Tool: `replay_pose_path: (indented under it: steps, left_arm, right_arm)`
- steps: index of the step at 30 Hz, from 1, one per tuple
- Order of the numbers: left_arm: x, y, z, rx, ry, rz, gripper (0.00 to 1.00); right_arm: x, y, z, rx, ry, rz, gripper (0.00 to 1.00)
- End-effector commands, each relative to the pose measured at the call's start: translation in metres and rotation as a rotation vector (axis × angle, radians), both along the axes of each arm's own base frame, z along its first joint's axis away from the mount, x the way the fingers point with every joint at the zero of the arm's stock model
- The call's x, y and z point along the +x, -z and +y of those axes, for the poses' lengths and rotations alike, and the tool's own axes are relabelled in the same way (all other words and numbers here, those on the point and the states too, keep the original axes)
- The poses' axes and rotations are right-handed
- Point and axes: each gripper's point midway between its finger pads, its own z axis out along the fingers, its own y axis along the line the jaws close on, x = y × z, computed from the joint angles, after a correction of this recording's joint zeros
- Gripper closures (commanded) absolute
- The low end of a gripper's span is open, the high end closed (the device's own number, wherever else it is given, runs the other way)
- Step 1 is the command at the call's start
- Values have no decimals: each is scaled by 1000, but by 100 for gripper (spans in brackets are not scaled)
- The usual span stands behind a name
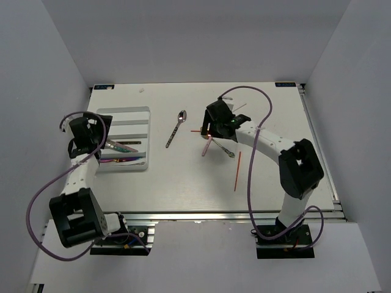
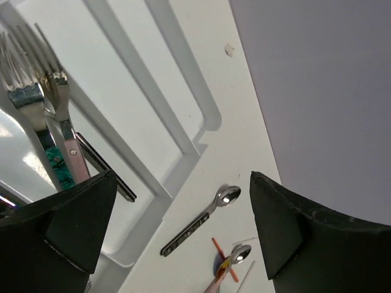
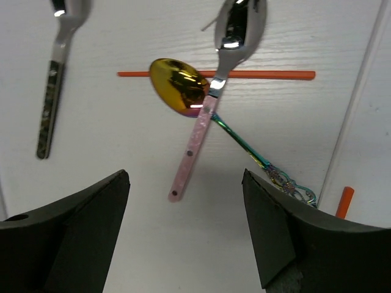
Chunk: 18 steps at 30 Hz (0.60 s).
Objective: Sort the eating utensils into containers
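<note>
Left gripper (image 2: 182, 204), jaws apart, over white cutlery tray (image 1: 122, 112) holding forks (image 2: 52, 91). Right gripper (image 3: 184, 186), jaws apart, above pink-handled spoon (image 3: 194, 141), right of tray.

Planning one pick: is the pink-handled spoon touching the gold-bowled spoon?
Touching: in the right wrist view the pink-handled spoon lies across the gold-bowled spoon.

Your left arm: folded up the frame's left side, left gripper (image 1: 101, 140) jaws wide apart. Your right arm: reaching up-left, right gripper (image 1: 211, 127) near centre, jaws spread.
</note>
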Motion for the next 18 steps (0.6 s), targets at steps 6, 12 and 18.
replay_pose_path:
  steps: [6,12,18]
  left_arm:
    - [-40,-52,-26,274,264,-32,2]
    - [-60,-37,-17,333,226,39,2]
    - [-59,-32,-13,284,180,67,2]
  right_arm:
    - [10,45,5,-127,116,80,39]
    - [10,77,15,-157,110,141,46]
    - [7,86,13,-158,120,137,48]
